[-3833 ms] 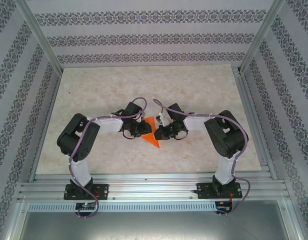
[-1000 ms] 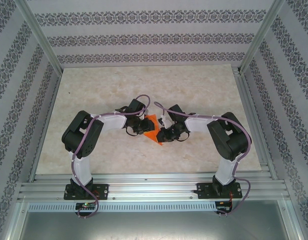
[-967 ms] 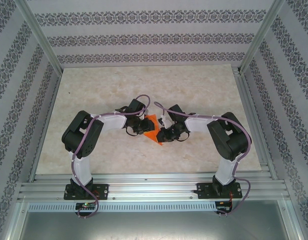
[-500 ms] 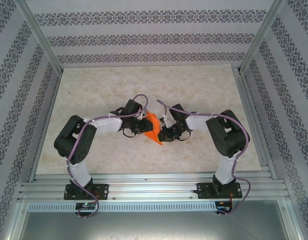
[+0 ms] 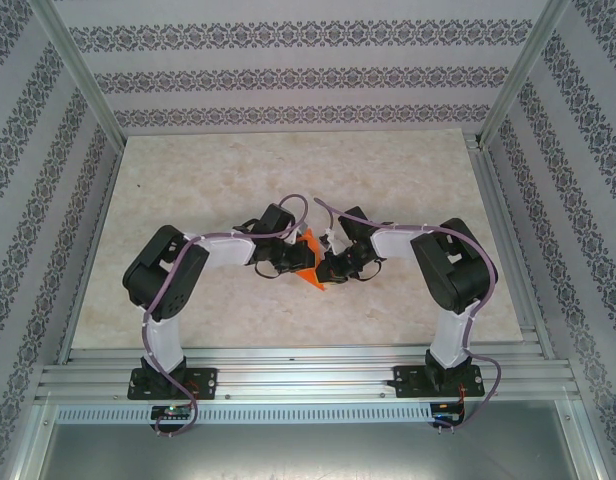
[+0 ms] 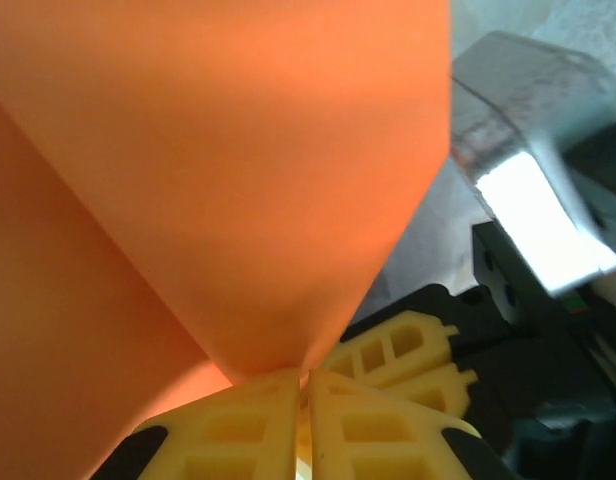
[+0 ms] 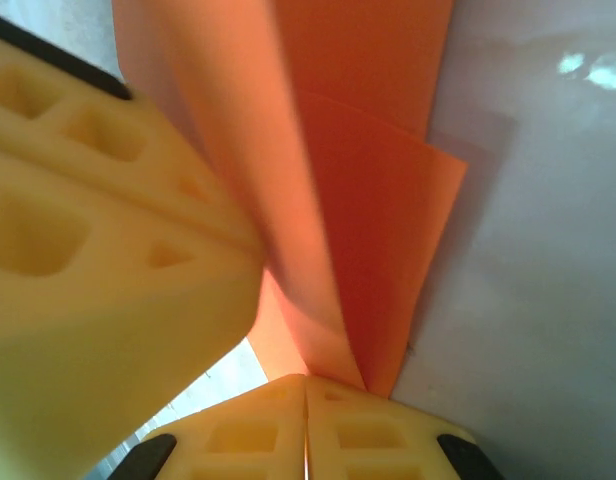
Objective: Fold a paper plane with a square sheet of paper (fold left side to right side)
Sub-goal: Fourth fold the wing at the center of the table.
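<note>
The creased orange paper (image 5: 308,260) sits near the middle of the bench (image 5: 238,170), caught between the two arms. The left gripper (image 6: 303,375) is pinched tight on a pointed end of the paper. The right gripper (image 7: 306,380) is clamped on its layered edge, where the folds fan apart, with a yellow finger (image 7: 98,260) of the left gripper close beside it.

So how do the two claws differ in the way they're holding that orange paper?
The left claw pinches the paper where one broad flap narrows to a tip, while the right claw pinches where several folded layers come together. Seen from above, the left claw reaches in from the left side of the paper and the right claw from the right. Both are yellow-tipped, shut on the same paper, and very close to each other.
</note>
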Tool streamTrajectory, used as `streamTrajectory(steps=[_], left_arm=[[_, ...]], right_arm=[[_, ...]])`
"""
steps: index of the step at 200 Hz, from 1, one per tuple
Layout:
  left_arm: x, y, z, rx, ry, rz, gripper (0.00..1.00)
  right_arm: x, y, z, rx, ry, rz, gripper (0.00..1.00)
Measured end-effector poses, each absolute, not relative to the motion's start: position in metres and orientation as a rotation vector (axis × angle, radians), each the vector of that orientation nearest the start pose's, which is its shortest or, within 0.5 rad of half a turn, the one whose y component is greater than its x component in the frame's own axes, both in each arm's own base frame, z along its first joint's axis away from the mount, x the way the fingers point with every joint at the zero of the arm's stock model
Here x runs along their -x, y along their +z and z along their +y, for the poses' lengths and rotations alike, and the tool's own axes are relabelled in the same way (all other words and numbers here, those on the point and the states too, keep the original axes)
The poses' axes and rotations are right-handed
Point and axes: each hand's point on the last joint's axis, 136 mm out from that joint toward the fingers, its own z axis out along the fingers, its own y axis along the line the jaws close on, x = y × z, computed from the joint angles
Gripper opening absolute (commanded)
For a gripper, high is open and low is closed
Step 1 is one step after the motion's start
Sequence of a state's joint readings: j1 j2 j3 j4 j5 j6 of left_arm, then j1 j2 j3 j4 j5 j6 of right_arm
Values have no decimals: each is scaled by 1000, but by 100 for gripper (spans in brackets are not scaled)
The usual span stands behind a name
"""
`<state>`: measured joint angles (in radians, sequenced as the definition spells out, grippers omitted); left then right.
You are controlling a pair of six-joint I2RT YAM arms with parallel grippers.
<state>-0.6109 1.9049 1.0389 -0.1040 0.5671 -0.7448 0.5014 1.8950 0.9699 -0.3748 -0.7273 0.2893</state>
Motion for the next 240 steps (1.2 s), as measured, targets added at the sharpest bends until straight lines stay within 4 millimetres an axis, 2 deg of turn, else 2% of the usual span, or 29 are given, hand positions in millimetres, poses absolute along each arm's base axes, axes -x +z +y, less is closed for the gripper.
streamTrajectory(steps=[27,59,107,180,199,240], left_arm=[[-304,24,-324,-53,-1150,2817,11],[-310,24,-323,-60,-1117,2813,12],[-339,20,-310,-55,-1031,2788,13],[-362,21,-303,-118,-1106,2820,16],[-375,22,-296,-122,-1082,2805,17],[-420,24,-267,-54,-1008,2747,20]], right_arm=[[-255,9,270,461,1187,2921,8],[-255,9,270,456,1182,2936,8],[-255,9,271,460,1163,2951,8],[-260,9,277,499,1125,2917,8],[-261,9,278,501,1122,2913,8],[-261,9,278,501,1122,2913,8]])
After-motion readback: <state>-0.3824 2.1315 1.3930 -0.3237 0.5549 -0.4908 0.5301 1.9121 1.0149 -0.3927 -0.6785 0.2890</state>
